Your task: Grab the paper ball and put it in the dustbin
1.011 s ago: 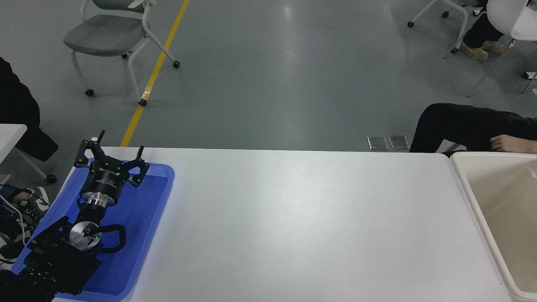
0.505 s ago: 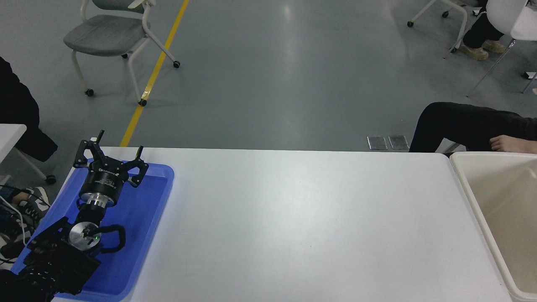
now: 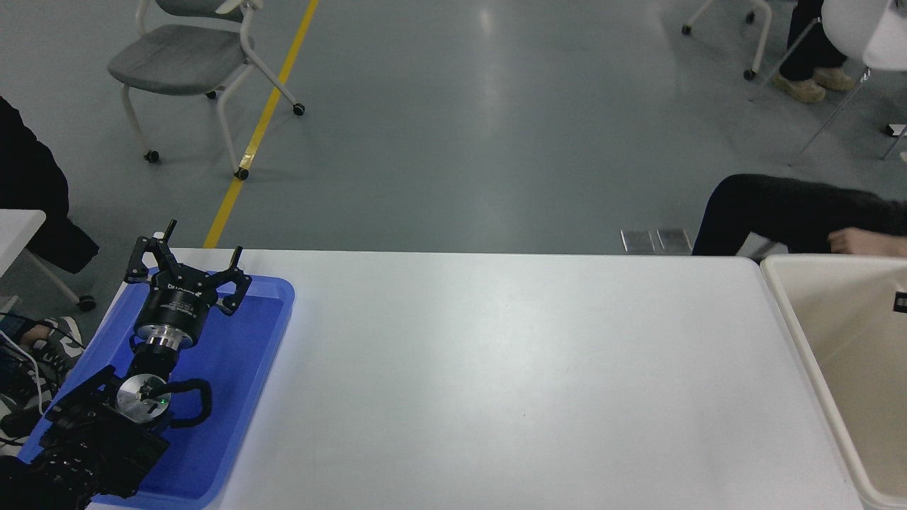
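The dustbin (image 3: 785,309) is a cream tub at the table's right end, cut off by the picture's edge. The paper ball is not in view. A small black piece (image 3: 900,301) shows at the right edge over the dustbin's inside; it looks like a tip of my right gripper, and too little shows to tell its state. My left gripper (image 3: 198,245) is open and empty, parked over the blue tray (image 3: 237,397) at the lower left.
A white table (image 3: 496,354) spans the middle. A person's black-trousered leg (image 3: 779,209) and hand (image 3: 864,242) rest just behind the dustbin's far rim. Chairs stand on the grey floor beyond the table.
A small black piece has come in at the right edge over the dustbin. The person's leg and hand behind the bin shifted slightly. The left arm has not moved.
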Tool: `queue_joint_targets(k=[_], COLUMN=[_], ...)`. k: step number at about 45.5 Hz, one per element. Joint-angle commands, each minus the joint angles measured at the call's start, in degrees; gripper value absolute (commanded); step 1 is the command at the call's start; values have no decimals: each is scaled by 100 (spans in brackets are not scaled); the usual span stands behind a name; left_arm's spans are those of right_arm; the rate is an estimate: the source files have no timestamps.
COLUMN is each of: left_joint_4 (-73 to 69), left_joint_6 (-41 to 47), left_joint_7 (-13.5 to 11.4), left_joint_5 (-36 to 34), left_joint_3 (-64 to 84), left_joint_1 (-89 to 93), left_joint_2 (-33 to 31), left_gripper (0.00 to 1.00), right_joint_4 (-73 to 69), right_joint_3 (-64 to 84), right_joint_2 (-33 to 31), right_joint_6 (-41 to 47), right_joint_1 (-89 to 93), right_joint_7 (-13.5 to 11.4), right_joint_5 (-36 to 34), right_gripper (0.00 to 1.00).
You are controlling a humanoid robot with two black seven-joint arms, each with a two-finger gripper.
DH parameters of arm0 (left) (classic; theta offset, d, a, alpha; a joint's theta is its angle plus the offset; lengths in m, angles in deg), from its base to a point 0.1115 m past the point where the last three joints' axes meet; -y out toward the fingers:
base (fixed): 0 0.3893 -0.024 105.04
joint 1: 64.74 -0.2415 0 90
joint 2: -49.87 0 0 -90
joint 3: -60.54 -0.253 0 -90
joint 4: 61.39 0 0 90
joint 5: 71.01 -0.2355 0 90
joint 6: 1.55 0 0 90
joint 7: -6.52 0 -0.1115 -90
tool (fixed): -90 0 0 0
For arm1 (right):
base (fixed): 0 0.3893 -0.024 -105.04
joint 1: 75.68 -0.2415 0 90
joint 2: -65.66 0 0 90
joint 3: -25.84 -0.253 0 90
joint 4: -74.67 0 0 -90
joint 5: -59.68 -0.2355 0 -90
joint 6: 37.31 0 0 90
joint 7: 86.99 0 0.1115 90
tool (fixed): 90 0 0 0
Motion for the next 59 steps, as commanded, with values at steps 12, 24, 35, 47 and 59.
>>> queue_joint_targets(k=[12, 24, 35, 47, 59], left_joint_4=[-11, 6, -11, 6, 6], left_joint_6=[0, 0, 0, 0, 0], left_joint_7=[-4, 5, 5, 5, 5], left_joint_5=[0, 0, 0, 0, 0], left_joint_3=[4, 4, -5, 4, -5], left_joint_1=[1, 1, 1, 1, 1], left_joint_2=[4, 4, 4, 4, 12], left_gripper=[100, 100, 100, 100, 100], right_joint_4=[449, 440, 396, 370, 247], right_joint_3=[-972, -1034, -1201, -1280, -2088], right_joint_2=[563, 616, 616, 607, 581], right_joint_6=[-277, -286, -268, -268, -260], right_joint_1=[917, 917, 908, 873, 777], right_joint_7=[19, 28, 37, 46, 72], right_joint_5=[-580, -580, -589, -589, -615], right_gripper=[0, 71, 100, 100, 100])
